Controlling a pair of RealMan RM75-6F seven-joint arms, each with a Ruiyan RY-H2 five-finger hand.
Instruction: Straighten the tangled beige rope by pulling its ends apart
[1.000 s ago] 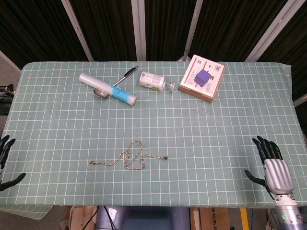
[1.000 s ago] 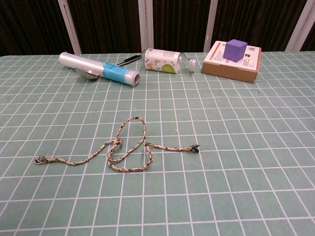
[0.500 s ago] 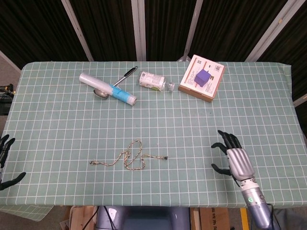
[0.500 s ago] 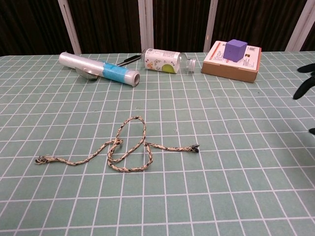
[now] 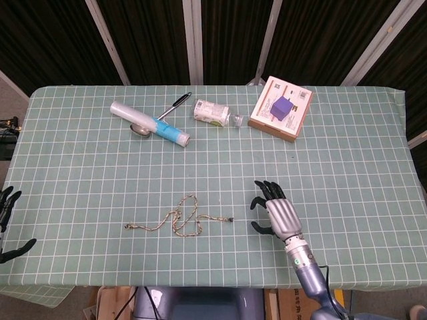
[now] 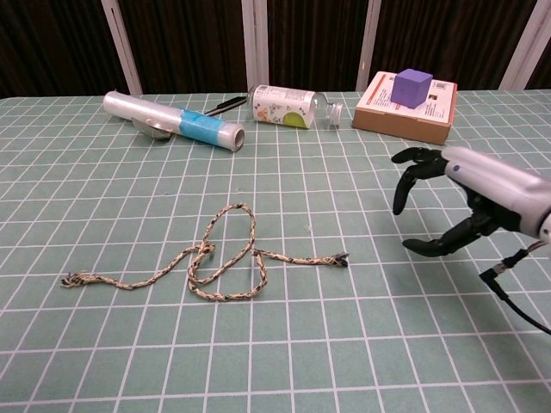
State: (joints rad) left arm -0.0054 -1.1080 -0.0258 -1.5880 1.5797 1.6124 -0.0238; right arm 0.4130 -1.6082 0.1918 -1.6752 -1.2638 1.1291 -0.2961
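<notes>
- Beige braided rope [image 5: 179,221] lies tangled on the green checked cloth-covered surface [image 5: 80,187], near its front edge and a little left of centre; one frayed end points left, the other, dark-tipped end [image 6: 342,259] points right, with loose loops crossing in between
- Nothing touches the rope, so my judgement is that the step in hand is the approach, before any grasp
- Right hand [image 5: 279,215] hovers just to the right of the dark-tipped end, released, fingers spread and thumb apart from them, holding nothing
- Left hand [image 5: 8,227] shows only at the front left edge of the head view, well apart from the rope; its dark fingers look spread and empty
- Next move, as I judge it: the right hand should come down on the dark-tipped end and pinch it, the left should travel in to the frayed end, and only then should both draw outward along the surface
- Far side, well apart from the rope: a clear plastic roll with a blue band [image 5: 149,123] lying over a metal spoon [image 5: 140,131] with a black handle [image 5: 175,105], a small clear bottle on its side [image 5: 212,112], and a purple cube [image 5: 281,107] on a flat brown box [image 5: 297,119]
</notes>
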